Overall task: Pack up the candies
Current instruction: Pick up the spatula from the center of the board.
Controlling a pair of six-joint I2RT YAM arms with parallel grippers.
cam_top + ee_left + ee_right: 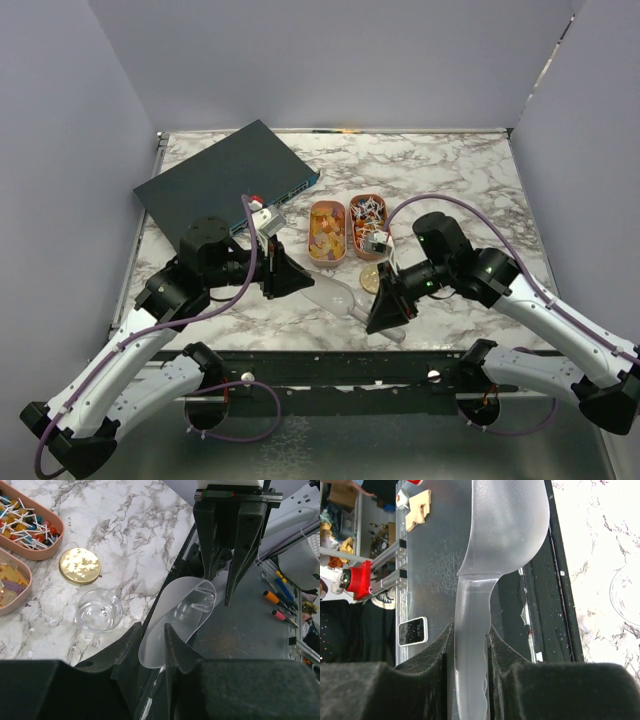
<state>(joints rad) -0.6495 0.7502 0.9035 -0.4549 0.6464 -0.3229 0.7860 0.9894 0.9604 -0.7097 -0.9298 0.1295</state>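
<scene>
Marble table [450, 170] holds two peach trays [40, 554] at 12 o'clock from one frosted scoop [335, 295]. Orange-yellow candies [7, 577] fill one and mixed ones the other. One gold lid [80, 565] sits beside one clear jar [99, 610]. The right gripper [470, 645] clenches the scoop's handle; the left gripper [151, 642] pinches its bowl.

The counter [450, 170] is viewed from above its near edge; the scoop [172, 620] is seen close by both wrist cameras.

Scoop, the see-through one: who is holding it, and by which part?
Both grippers hold the scoop: the right gripper pinches its handle, and the left gripper seems to clamp the front rim of its bowl.
</scene>
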